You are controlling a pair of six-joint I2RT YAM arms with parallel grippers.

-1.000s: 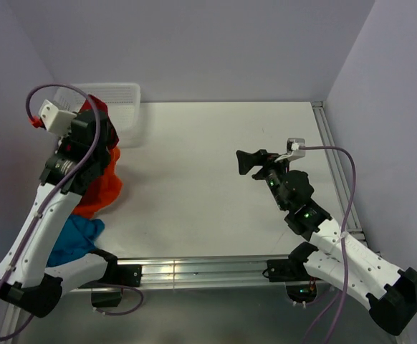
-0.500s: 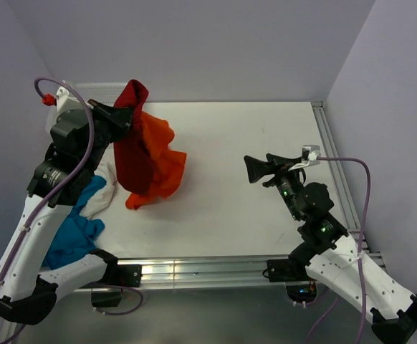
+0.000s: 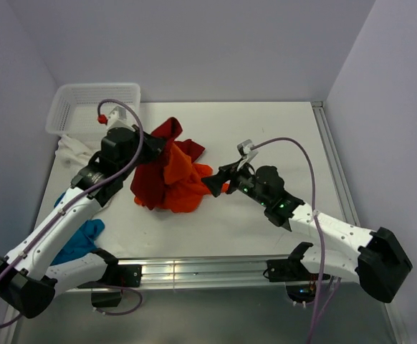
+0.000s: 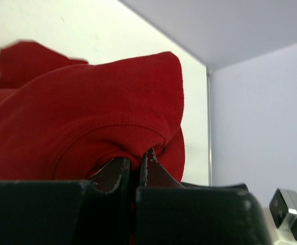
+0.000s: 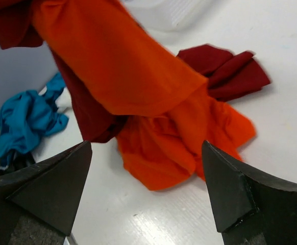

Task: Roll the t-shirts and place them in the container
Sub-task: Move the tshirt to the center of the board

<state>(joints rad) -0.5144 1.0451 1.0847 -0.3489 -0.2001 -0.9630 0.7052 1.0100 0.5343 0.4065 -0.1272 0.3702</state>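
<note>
White tabletop (image 3: 266, 129) between lilac walls (image 3: 194, 43) bears tangled t-shirts (image 3: 174, 183).

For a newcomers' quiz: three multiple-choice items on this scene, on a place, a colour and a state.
1. Where does the basket stand? A far left corner; B near right corner; C centre.
2. What colour is the shirt in the left claw? A blue; B dark red; C white.
3. The right claw is: A open; B shut on cloth; C out of view.
A, it sits at the back left; B, its jaws pinch red cloth; A, jaws wide apart.
</note>
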